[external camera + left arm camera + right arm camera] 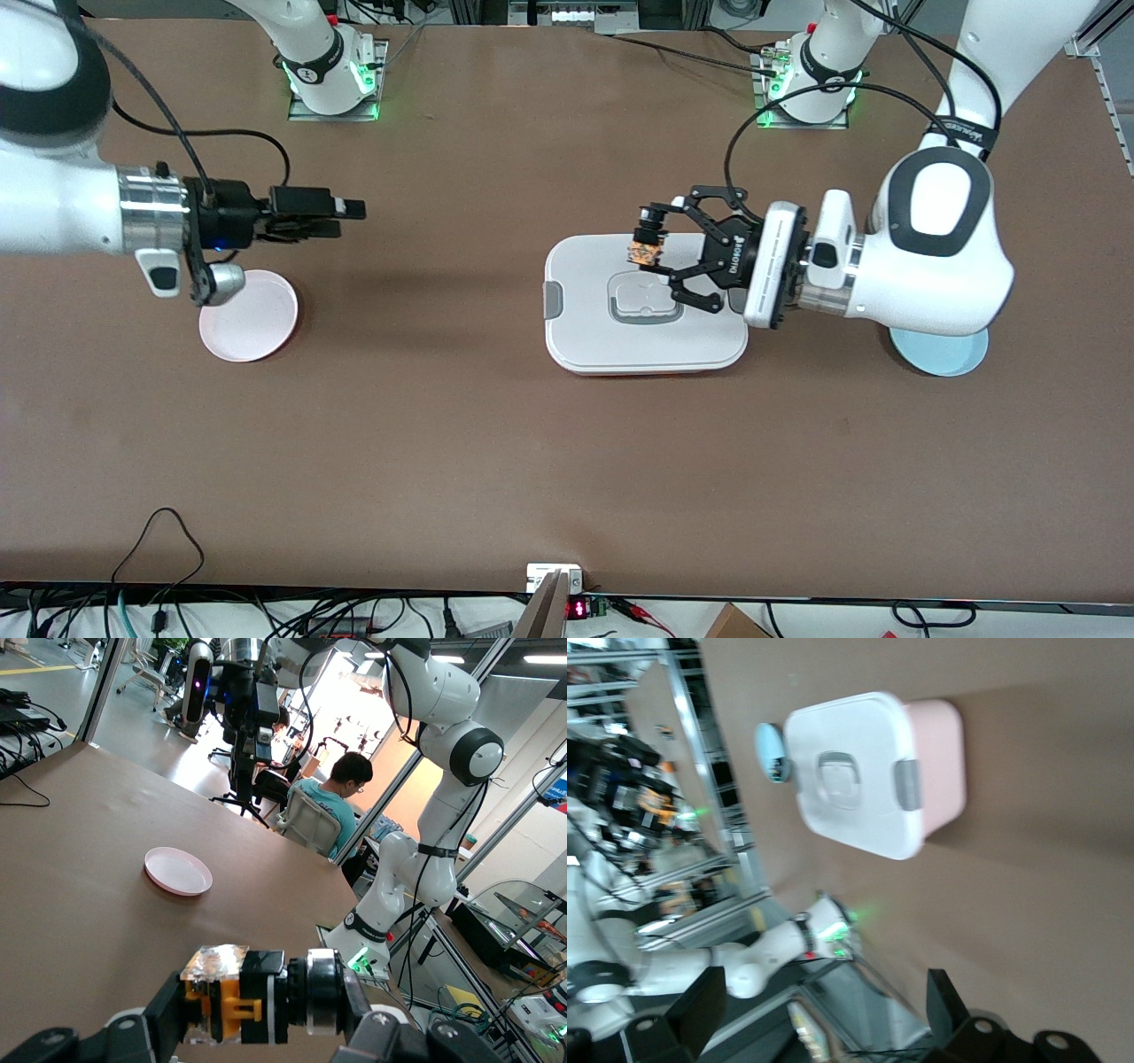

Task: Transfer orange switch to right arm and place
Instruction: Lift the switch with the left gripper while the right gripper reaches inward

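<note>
The orange switch (647, 243) is a tiny black cylinder with an orange band. My left gripper (650, 239) is shut on it end to end and holds it in the air over the white lidded box (585, 301). The left wrist view shows the switch (232, 999) clamped lengthwise between the pads, the left gripper (261, 1003) around it. My right gripper (353, 211) hangs over the bare table beside the pink plate (257, 323), pointing toward the left arm. In the right wrist view the right gripper (824, 1001) is open and empty.
The white box on a pink base (935, 753) sits mid-table. A blue plate (941, 354) lies under the left arm's elbow. The pink plate also shows in the left wrist view (177, 872). Cables run along the table's front edge.
</note>
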